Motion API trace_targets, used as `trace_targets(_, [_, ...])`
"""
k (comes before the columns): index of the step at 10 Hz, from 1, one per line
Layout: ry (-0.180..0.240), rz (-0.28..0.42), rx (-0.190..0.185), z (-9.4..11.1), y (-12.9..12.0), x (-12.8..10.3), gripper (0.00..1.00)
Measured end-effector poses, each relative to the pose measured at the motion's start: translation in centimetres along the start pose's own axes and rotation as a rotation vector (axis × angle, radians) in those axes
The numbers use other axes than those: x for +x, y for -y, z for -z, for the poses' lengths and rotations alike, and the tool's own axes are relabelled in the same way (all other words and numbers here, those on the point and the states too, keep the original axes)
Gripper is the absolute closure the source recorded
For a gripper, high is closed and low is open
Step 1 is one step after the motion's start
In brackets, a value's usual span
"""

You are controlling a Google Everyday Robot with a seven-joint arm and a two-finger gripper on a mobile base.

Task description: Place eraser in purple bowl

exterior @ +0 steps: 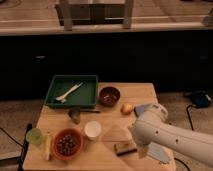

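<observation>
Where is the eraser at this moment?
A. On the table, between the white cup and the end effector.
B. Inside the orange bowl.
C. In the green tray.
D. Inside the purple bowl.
A: the eraser lies flat on the table, with the white cup on one side and the end effector close on the other; the purple bowl stands farther back.
</observation>
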Motion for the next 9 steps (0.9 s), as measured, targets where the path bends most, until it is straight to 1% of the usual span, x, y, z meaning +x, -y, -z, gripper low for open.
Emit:
trace_targets(1, [0.005,-0.004,0.004,-0.3,0.0,0.0,0.20])
trace_targets(4, [0.037,-0.031,0.009,-1.7,-0.3,-0.6,0.20])
trace_targets(9, [0.074,-0.090,0.014,-3.3,-0.8,-0.8,0.20])
